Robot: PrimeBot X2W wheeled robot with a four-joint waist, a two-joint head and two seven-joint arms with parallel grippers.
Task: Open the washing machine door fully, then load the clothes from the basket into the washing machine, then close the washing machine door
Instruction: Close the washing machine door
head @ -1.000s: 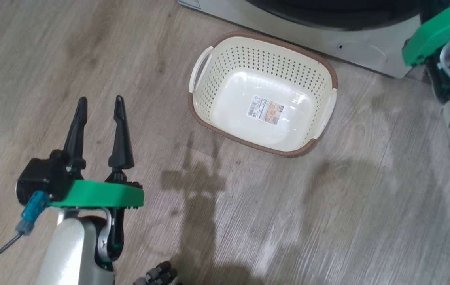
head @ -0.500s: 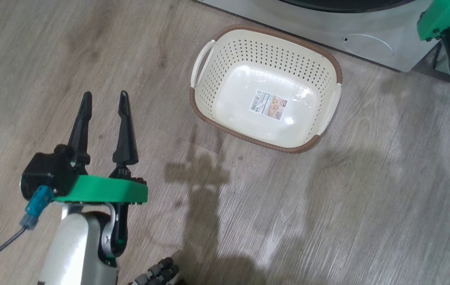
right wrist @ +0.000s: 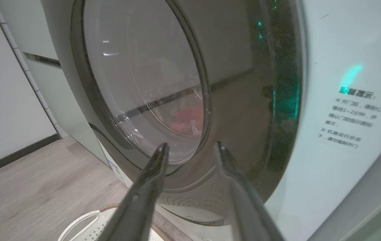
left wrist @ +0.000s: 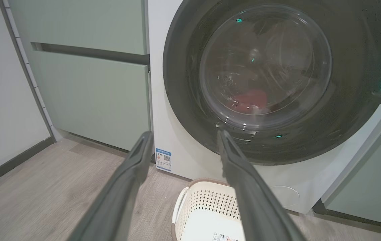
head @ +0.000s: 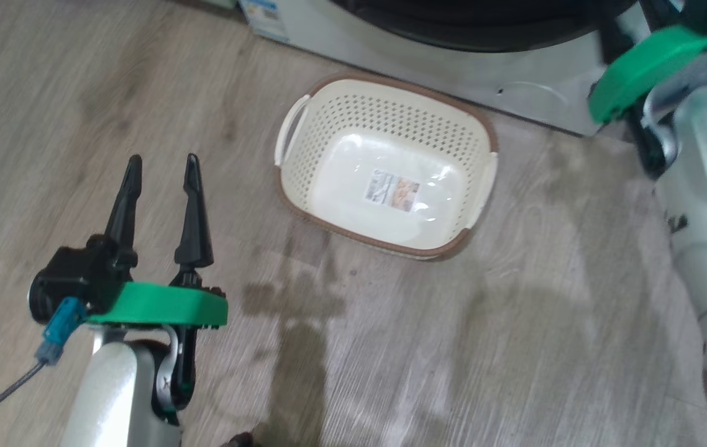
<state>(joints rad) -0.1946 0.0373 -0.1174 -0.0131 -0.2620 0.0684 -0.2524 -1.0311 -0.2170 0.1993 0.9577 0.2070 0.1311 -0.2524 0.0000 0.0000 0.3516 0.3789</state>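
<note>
At the lower left of the head view, you see the left gripper (head: 161,162) held over the wooden floor (head: 391,347). Its two dark fingers are spread wide with nothing between them. In the left wrist view, pale green cabinets (left wrist: 93,90) stand at the left, just beside the washing machine (left wrist: 194,164).

At centre, the basket (head: 391,115) sits upright on the floor, just in front of the washing machine's lower panel. The paper label (head: 392,190) on the basket's floor is in plain sight.

Above the basket, the washing machine door (left wrist: 177,67) appears shut against the machine's front. The clothes (left wrist: 249,98) show as red fabric behind the door glass, low in the drum. You cannot tell how many pieces there are.

At the right of the head view, the right arm (head: 701,205) reaches toward the machine, and its green wrist flange (head: 645,68) is near the top edge. In the right wrist view, the right gripper (right wrist: 191,145) points at the lower part of the door, with its fingers parted and gripping nothing. You cannot tell whether the tips touch the door.
</note>
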